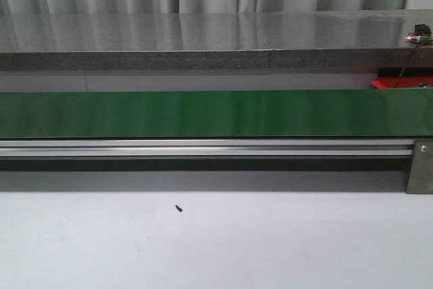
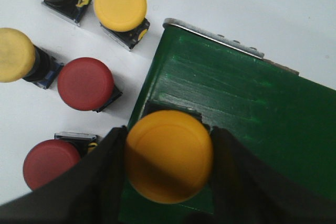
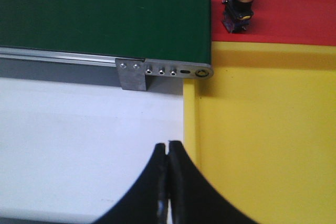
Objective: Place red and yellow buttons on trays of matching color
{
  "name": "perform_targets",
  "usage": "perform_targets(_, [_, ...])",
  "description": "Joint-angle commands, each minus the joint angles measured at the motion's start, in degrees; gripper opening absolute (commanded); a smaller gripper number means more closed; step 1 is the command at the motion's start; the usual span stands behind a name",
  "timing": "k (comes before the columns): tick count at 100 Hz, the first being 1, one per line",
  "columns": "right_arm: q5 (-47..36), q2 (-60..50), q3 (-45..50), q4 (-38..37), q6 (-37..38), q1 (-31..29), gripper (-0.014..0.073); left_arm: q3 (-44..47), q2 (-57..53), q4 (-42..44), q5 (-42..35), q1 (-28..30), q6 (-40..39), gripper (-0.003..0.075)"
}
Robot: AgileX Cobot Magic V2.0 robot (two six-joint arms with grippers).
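Buttons are what this is about, and one yellow button (image 2: 169, 163) sits clamped in the left pincer (image 2: 168, 177), its dark fingers (image 2: 102, 174) pressed on either side of the domed cap, right over the end of the green belt (image 2: 236, 114). Beside that belt end, on the white bench (image 2: 294, 19), the rest wait in a loose cluster: three more yellow ones (image 2: 119, 4) and two red ones (image 2: 85, 83), well apart from the held one.

I'd judge these as light, rigid plastic pieces: a smooth, slightly glossy mushroom cap on a squat dark square body. The cap looks slippery and rounded, so gripping across its widest part, as now, or lower on the flat-sided body seems the safest hold. They look top-heavy and could tip when set down.

At the other end, the right pincer (image 3: 168, 182) hangs with its curved black fingers pressed together, holding nothing, over the bench just beside the yellow tray (image 3: 262, 145). That tray is matte and bare in what shows. The red tray (image 3: 294, 14) beyond it carries two red buttons (image 3: 241, 1) standing upright. In the front view the belt runs bare along its aluminium rail (image 1: 203, 145).
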Motion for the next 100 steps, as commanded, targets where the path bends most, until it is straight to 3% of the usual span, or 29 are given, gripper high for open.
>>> perform_targets(1, [-3.5, 0.2, -1.2, 0.2, 0.1, 0.0, -0.0069, -1.7, -2.2, -1.0, -1.3, -0.4, 0.0, 0.0182])
perform_targets(11, [-3.5, 0.2, -1.2, 0.2, 0.1, 0.0, -0.0069, -1.7, -1.8, -1.0, -0.9, -0.4, 0.3, 0.0255])
perform_targets(26, [-3.5, 0.2, -1.2, 0.2, 0.1, 0.0, -0.0069, -2.1, -1.8, -3.0, -0.7, -0.4, 1.5, 0.0550])
perform_targets(33, [-3.5, 0.2, -1.2, 0.2, 0.1, 0.0, -0.0069, -2.4, -1.8, -5.1, -0.9, -0.4, 1.6, 0.0631])
perform_targets(64, [-3.5, 0.2, -1.2, 0.2, 0.1, 0.0, -0.0069, -2.4, -8.1, -7.8, -2.9, 0.0, 3.0, 0.0637])
perform_targets(100, [-3.5, 0.2, -1.2, 0.2, 0.1, 0.0, -0.0069, -0.2, -10.3, -0.6, -0.6, 7.2, 1.0, 0.0621])
